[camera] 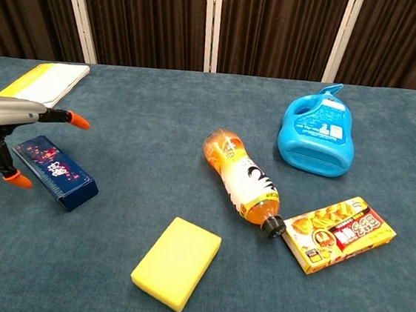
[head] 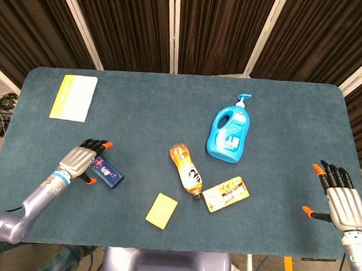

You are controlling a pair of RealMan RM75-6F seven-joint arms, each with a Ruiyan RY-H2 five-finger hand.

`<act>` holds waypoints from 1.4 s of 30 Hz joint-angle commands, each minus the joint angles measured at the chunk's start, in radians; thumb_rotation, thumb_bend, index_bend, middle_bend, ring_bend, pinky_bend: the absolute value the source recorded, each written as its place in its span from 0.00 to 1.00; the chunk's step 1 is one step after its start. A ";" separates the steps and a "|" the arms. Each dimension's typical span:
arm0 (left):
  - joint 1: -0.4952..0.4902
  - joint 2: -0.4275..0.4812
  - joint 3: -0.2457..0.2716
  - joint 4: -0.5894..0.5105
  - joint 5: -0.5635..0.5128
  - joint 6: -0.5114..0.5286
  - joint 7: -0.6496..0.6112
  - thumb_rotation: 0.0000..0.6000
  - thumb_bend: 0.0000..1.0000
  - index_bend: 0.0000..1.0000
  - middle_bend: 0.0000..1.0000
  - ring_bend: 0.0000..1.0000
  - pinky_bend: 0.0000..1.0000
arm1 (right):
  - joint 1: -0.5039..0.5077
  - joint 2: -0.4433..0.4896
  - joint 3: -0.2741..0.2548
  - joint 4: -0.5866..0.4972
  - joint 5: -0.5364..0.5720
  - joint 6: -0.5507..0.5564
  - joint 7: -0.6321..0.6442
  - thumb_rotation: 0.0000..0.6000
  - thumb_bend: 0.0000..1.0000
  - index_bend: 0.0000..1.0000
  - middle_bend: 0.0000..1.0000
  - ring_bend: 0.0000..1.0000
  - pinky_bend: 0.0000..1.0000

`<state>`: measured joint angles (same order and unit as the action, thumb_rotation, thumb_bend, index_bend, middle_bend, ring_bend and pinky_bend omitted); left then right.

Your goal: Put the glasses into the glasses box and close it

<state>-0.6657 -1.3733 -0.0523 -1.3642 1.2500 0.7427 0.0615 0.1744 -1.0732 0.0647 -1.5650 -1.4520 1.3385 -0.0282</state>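
Left hand [camera: 7,124] open, fingers spread over dark blue glasses box [camera: 56,172], poised for grasp, holding nothing. Box lies closed on tabletop [head: 170,110]. Right hand [head: 342,201] open, idle. Glasses unseen.

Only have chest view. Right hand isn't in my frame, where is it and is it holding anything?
Observer: The right hand is at the table's right edge, fingers spread, holding nothing.
Operator: Is the left hand gripping the dark blue box?
Observer: No. In head view the left hand is over the dark blue box's left end, fingers apart, not closed on it.
Operator: Any glasses on the table?
Observer: None visible in either view.
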 commanded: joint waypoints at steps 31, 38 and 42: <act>-0.033 -0.040 -0.002 0.017 -0.109 0.030 0.159 0.88 0.00 0.00 0.00 0.00 0.00 | 0.002 0.000 0.001 0.000 0.005 -0.004 -0.005 1.00 0.00 0.02 0.00 0.00 0.00; 0.065 0.103 -0.058 -0.201 -0.041 0.307 0.130 0.87 0.00 0.00 0.00 0.00 0.00 | -0.006 0.010 -0.001 -0.017 -0.021 0.028 -0.003 1.00 0.00 0.02 0.00 0.00 0.00; 0.171 0.203 -0.054 -0.366 0.004 0.498 0.137 0.91 0.00 0.00 0.00 0.00 0.00 | -0.009 0.015 -0.002 -0.018 -0.029 0.037 0.004 1.00 0.00 0.02 0.00 0.00 0.00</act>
<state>-0.5968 -1.2757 -0.0887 -1.5751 1.2012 1.0653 0.2040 0.1652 -1.0588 0.0628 -1.5835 -1.4804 1.3747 -0.0244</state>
